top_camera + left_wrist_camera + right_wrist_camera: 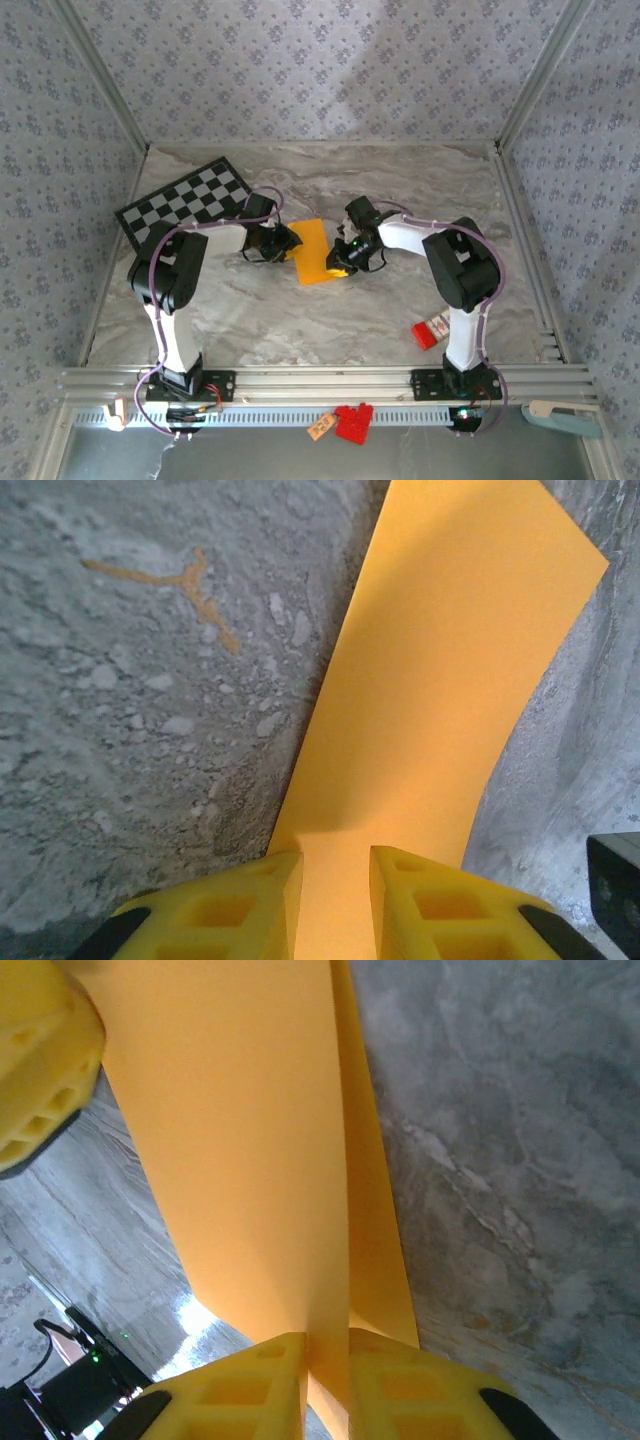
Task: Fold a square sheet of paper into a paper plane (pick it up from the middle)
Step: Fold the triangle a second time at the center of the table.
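Paper, centre frame: apparently mid-fold. Right gripper was closing around its doubled edge; left gripper stood slightly parted around it, hold unclear. Next likely needed: pressing the crease.

The table has a grey marbled top with pale veins, and one thin orange streak crosses it. Walls papered in grey-blue with a small repeating floral motif close in the far edge, the left edge and the right edge. Aluminium posts rise at the far corners and aluminium rails run along the near edge. Soft light brightens the back wall.
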`<action>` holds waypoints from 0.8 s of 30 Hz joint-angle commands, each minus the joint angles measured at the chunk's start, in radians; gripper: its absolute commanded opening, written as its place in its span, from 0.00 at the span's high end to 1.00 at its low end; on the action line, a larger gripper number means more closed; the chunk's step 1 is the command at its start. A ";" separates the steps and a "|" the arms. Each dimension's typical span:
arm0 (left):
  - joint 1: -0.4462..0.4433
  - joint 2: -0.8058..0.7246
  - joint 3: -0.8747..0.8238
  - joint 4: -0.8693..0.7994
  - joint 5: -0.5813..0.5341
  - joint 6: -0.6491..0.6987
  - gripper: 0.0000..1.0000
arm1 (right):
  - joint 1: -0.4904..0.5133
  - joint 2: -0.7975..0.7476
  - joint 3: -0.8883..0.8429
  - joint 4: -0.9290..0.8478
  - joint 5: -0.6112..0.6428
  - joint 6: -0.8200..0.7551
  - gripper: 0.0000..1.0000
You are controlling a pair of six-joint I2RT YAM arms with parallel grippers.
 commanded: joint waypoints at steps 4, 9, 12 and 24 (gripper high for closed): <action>-0.009 0.059 -0.020 -0.112 -0.031 0.015 0.74 | -0.002 -0.029 -0.011 -0.039 -0.040 0.009 0.83; -0.008 0.061 -0.023 -0.111 -0.032 0.015 0.74 | -0.004 -0.034 -0.013 -0.048 -0.023 0.004 0.84; -0.008 0.061 -0.022 -0.110 -0.031 0.016 0.74 | -0.005 -0.035 -0.014 -0.050 -0.013 0.003 0.84; -0.007 0.063 -0.031 -0.105 -0.024 0.022 0.74 | -0.001 -0.048 -0.010 -0.008 -0.004 0.002 0.95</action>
